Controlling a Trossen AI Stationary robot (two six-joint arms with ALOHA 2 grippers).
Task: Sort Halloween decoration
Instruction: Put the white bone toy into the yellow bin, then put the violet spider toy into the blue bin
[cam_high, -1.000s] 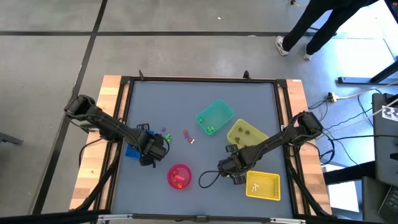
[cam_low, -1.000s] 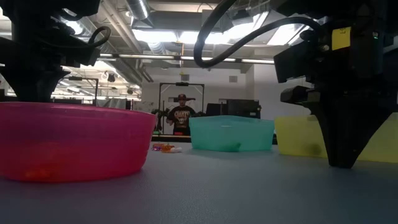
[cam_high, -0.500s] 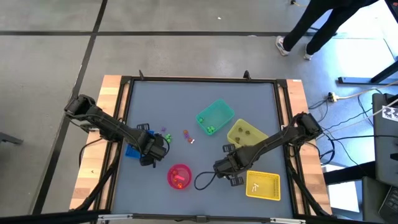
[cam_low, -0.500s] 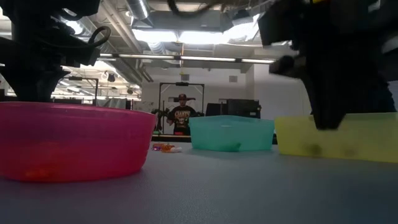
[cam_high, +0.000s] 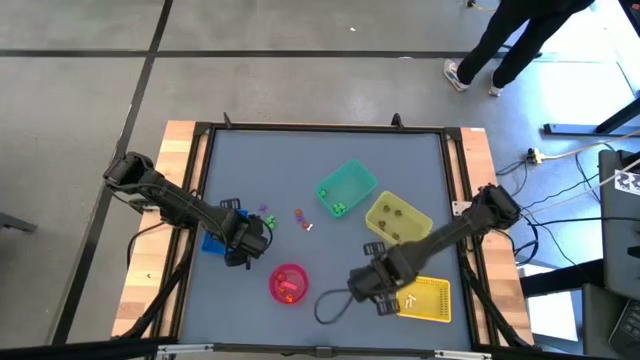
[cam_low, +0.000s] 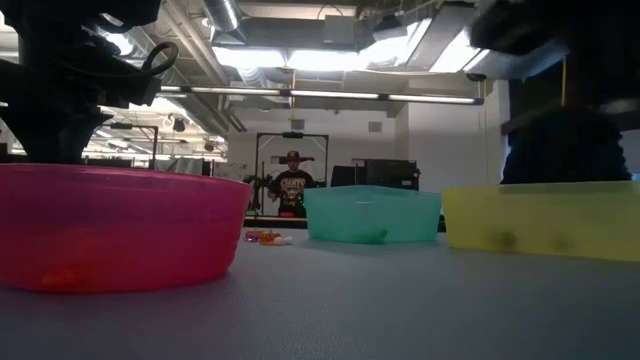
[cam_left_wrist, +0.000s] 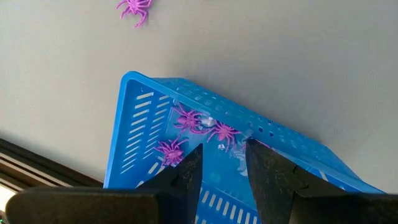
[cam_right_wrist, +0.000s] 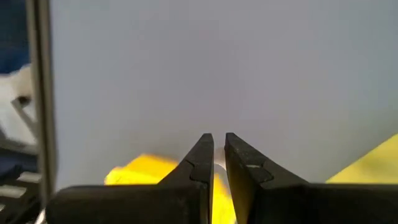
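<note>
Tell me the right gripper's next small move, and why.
Probably ease the right gripper fully over the yellow basket: its nearly shut fingers seem to pinch a pale trinket, and it sits only at the basket's edge.

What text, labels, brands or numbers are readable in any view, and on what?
No text is legible in any view.
Black-and-white patterned tag beyond the table's right side, high view: a blocky pattern, with no characters I can read.
Print on the shirt of the person in the background, low view: too small to read.
</note>
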